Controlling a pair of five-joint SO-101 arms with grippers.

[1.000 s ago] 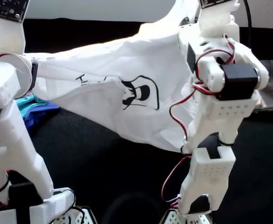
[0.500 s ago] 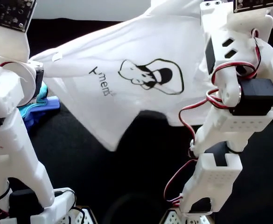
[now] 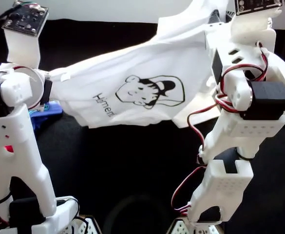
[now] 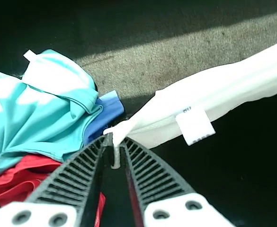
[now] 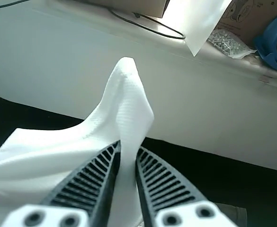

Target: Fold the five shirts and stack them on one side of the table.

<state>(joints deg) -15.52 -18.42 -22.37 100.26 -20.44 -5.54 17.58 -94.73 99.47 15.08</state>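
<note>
**One white shirt (image 3: pixel 132 87) stretched between two arms**

Both arms rise from the near edge of the black table (image 3: pixel 132 170). The left gripper (image 4: pixel 113 142) is clamped on a thin corner of the shirt, close to its sewn tag (image 4: pixel 195 125). Below that gripper a teal shirt (image 4: pixel 43 118), a blue shirt (image 4: pixel 109 109) and a red shirt (image 4: pixel 10 182) lie crumpled in a heap. Farther back, the right gripper (image 5: pixel 128 149) is closed on a raised fold of the same white shirt. The cloth hangs spread between them, with its printed cartoon face showing.

High cam: close, looking down. Wrist cams: tighter, facing forward off each wrist. All share white printed cloth shirt (image 3: pixel 127 73).
</note>
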